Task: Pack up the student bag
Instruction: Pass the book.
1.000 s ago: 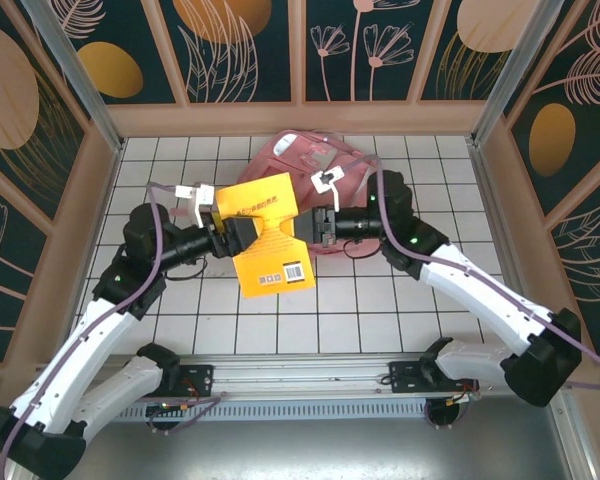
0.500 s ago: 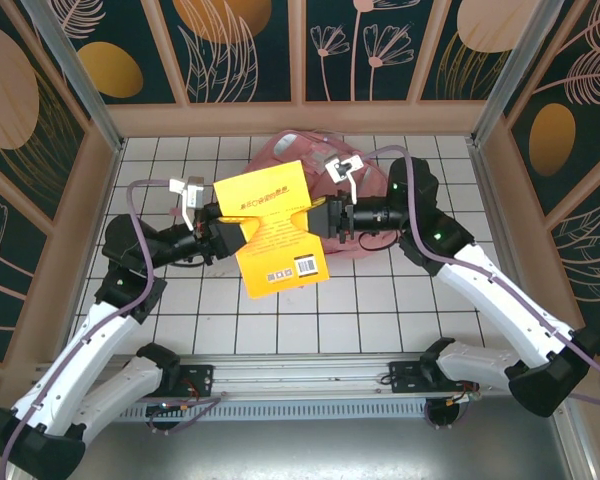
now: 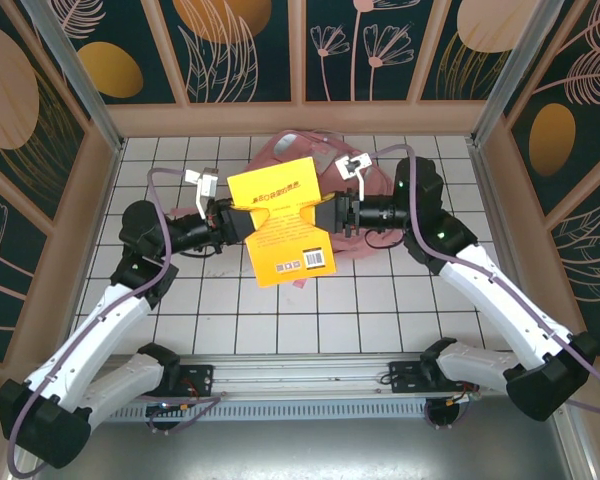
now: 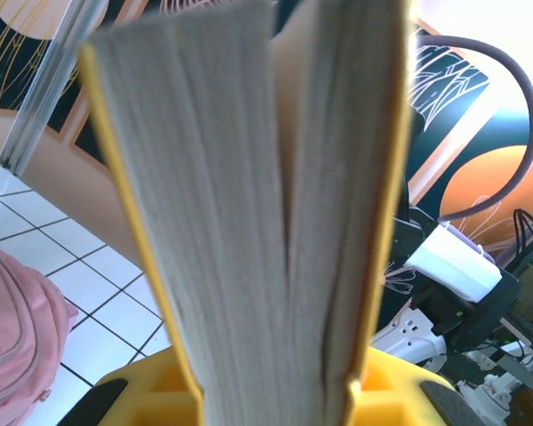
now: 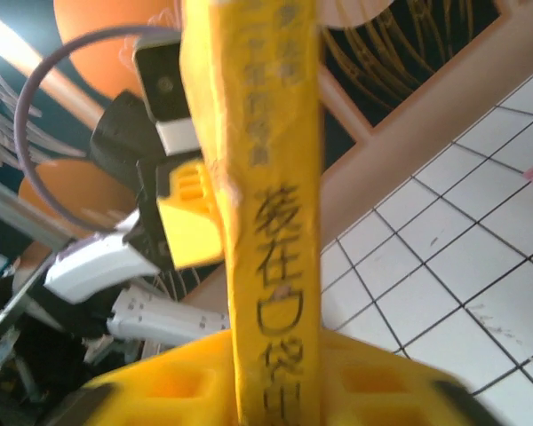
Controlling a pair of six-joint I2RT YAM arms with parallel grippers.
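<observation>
One yellow book (image 3: 285, 225) over the student bag (image 3: 270, 152).
Left gripper (image 3: 238, 222) clamps its paper page edge, 9 o'clock; right gripper (image 3: 330, 213) flanks its spine, 3 o'clock, grip unclear. It hides the soft pink bag's middle.

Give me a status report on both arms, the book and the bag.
Left fingers clamped on yellow book, page edge. Right fingers around its spine, grip unclear. Book held over pink bag, not in yet. Bag opening hidden by book.
</observation>
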